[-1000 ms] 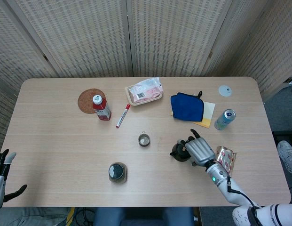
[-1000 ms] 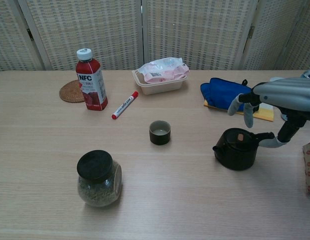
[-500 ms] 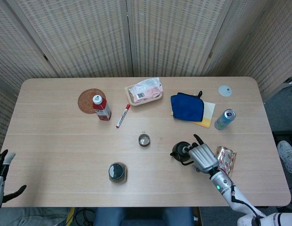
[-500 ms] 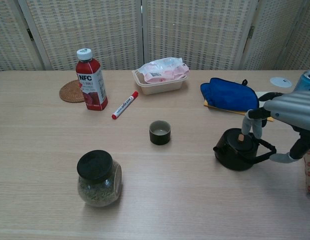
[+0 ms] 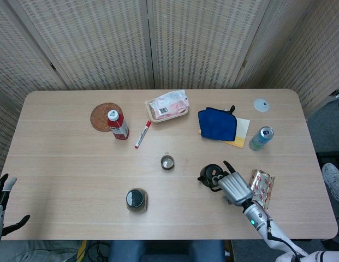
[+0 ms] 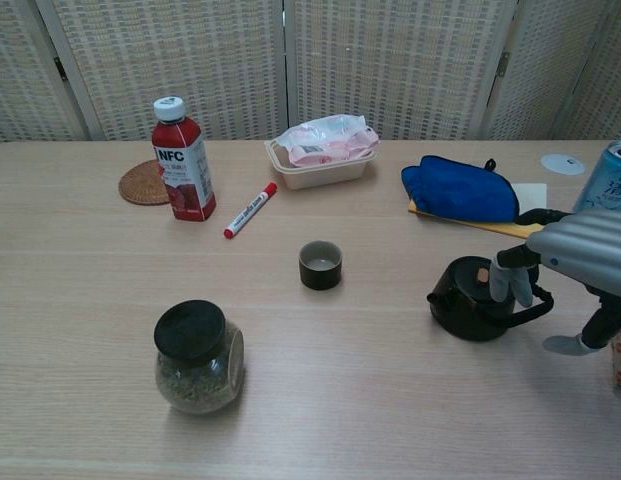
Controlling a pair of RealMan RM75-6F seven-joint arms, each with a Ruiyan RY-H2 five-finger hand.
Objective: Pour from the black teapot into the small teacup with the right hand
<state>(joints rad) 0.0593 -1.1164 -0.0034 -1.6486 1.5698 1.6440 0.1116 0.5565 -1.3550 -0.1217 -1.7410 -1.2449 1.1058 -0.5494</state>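
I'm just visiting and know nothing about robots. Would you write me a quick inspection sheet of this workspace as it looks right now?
Surface: wooden table, level.
Job's things: black teapot upright, spout toward the small teacup, which stands apart to its left.
Clutter: red juice bottle beside a woven coaster; red marker; food tray; blue pouch on yellow paper; drink can; dark-lidded jar; patterned packet; white disc.
Hands: right hand at the teapot's handle, fingers over it, grip unclear; left hand idle at the table's edge, fingers apart.
Cables: one along the right arm, more below the table's near edge.
Surroundings: woven screen panels behind.
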